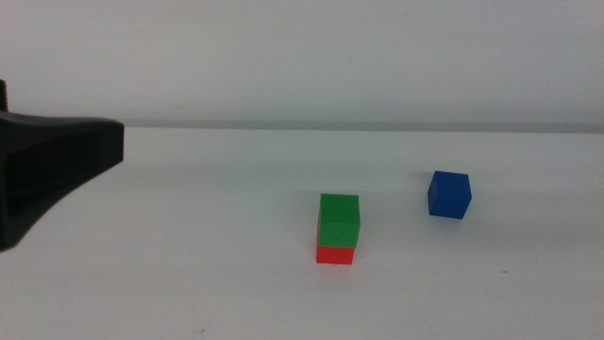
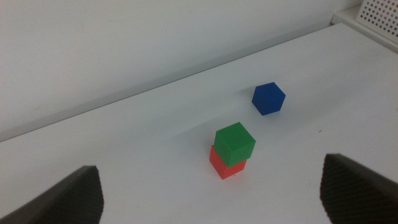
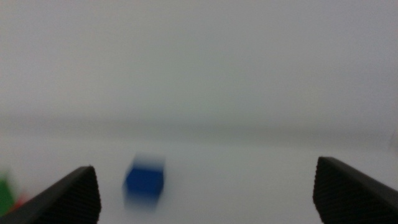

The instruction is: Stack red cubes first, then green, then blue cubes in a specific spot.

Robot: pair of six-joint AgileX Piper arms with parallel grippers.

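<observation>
In the middle view the nearest thing is the dark bulk of the left arm, coming in at the counter's left side; a finger of its claw is shown here, tip included, but this view says nothing of how wide its jaws stand. Out on the white counter (image 1: 189,283) the green cube (image 1: 339,219) sits on the red cube (image 1: 335,253), squarely enough that only a low red strip shows beneath it. The pair stands toward the near edge, presumably on the chosen stacking spot, though nothing marks it. The blue cube (image 1: 449,195) rests alone on the counter, toward the right side and a little nearer the far edge, near the stack but clear of it. By my reading, red and green are done and blue is the one step left.

In the left wrist view, the left claw (image 2: 211,193) has its two jaws wide apart, with nothing between them and touching nothing. It hangs above the counter, looking down on the two-cube stack; the green cube is turned slightly against the red one below, so their corners do not quite line up. The blue cube lies beyond the stack, toward the far edge, one corner turned this way.

The right wrist view is blurred. The right claw (image 3: 205,193) also stands with jaws well apart and empty, well above the counter. The blue cube shows as a soft patch ahead between the jaws, closer to one of them, which suggests this arm is placed to fetch it. A smear of green and red at the picture's margin is the stack.
</observation>
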